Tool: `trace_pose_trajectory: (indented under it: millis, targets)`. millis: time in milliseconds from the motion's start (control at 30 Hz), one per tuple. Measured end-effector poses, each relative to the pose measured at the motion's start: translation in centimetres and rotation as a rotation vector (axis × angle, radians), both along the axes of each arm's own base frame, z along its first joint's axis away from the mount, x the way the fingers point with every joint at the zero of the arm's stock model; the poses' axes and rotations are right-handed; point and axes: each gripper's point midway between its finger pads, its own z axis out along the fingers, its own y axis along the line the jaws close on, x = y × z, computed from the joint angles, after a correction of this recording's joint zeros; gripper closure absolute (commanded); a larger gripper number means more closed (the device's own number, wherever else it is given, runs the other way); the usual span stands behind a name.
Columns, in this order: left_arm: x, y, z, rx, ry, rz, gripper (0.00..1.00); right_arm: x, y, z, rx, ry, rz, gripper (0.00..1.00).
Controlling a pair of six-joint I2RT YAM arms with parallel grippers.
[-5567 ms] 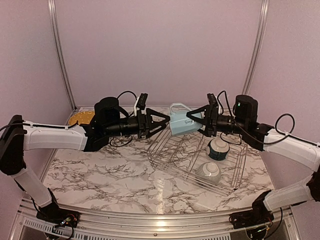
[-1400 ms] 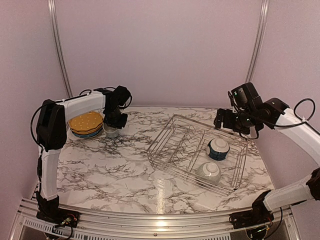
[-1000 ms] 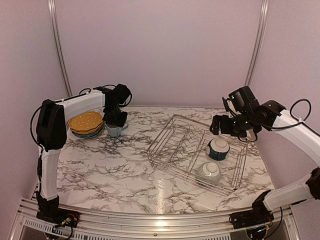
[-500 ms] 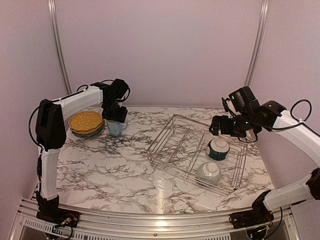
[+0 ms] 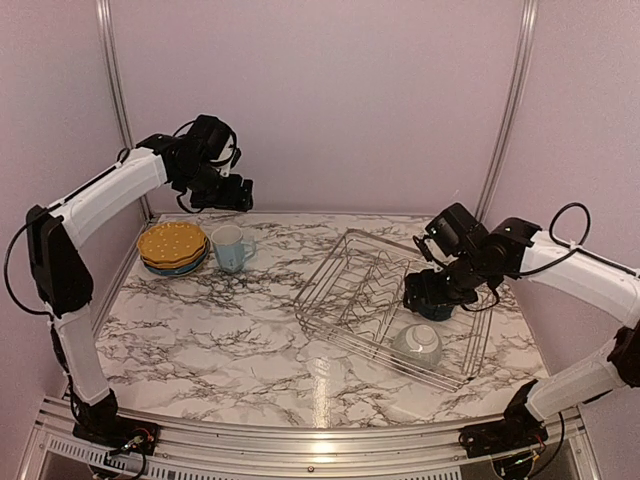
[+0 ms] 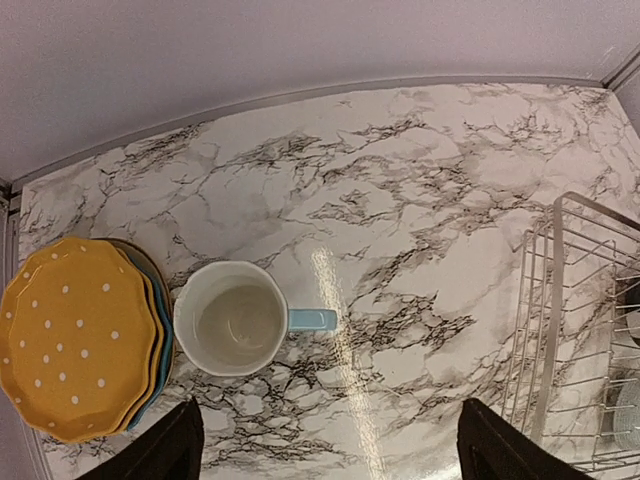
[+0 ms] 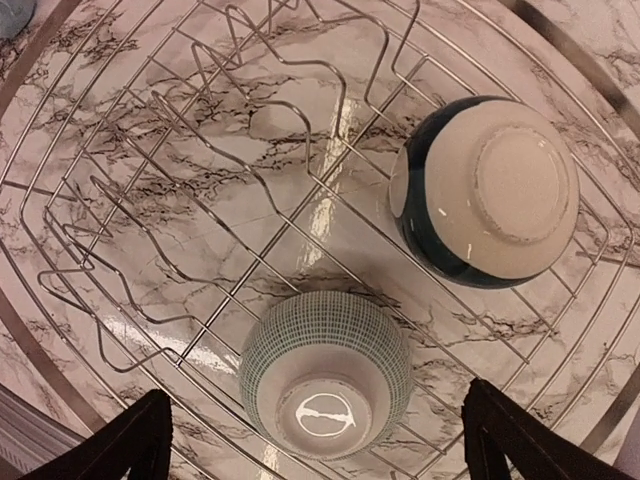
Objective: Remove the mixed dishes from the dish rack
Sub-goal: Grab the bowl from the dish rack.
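The light blue mug [image 5: 231,247] stands upright on the table beside a stack of plates [image 5: 172,245] topped by a yellow dotted one [image 6: 75,350]. My left gripper [image 5: 238,197] hangs open high above the mug [image 6: 232,317], holding nothing. The silver wire dish rack [image 5: 340,290] holds two bowls, both upside down: a grid-patterned one [image 7: 325,372] and a dark blue and white one [image 7: 487,190]. My right gripper [image 5: 430,293] hovers open low over the rack, its fingers either side of the grid-patterned bowl [image 5: 417,344] and above it.
The rack's upright plate dividers [image 7: 230,110] stand with nothing in them on its left side. The rack's far corner [image 6: 560,300] shows at the right of the left wrist view. Walls close the table at the back and sides.
My left gripper has opened, let go of the mug beside the plates and risen well above it. My right gripper has come down and toward the near side, over the bowls.
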Motion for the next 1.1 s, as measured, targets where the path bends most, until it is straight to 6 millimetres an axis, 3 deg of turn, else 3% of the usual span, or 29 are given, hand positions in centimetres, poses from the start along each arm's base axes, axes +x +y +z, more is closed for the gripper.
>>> trace_pose_trajectory:
  millis: [100,200,367,500,767,1100]
  targets:
    - [-1.9,-0.4,3.2,-0.092,-0.054,-0.03,0.06,-1.5,0.5,-1.4,-0.012,0.05,0.025,0.09]
    - [-4.3,-1.1,5.1,-0.186,-0.086,-0.072,0.03,-3.0,0.4,-3.1,-0.024,0.107,0.032,0.14]
    - [-8.1,-2.4,5.7,-0.344,-0.108,-0.136,0.01,-4.6,-0.1,-5.2,-0.039,0.176,0.025,0.19]
    - [-10.1,-3.4,5.7,-0.444,-0.121,-0.177,0.01,-4.7,-0.1,-5.5,-0.036,0.183,0.017,0.21]
    - [-12.0,-4.9,7.2,-0.571,-0.17,-0.231,0.01,-4.2,0.0,-6.2,-0.055,0.182,0.006,0.29]
    - [-12.4,-5.7,7.6,-0.604,-0.174,-0.246,0.01,-3.6,-0.2,-7.2,-0.092,0.18,-0.005,0.39]
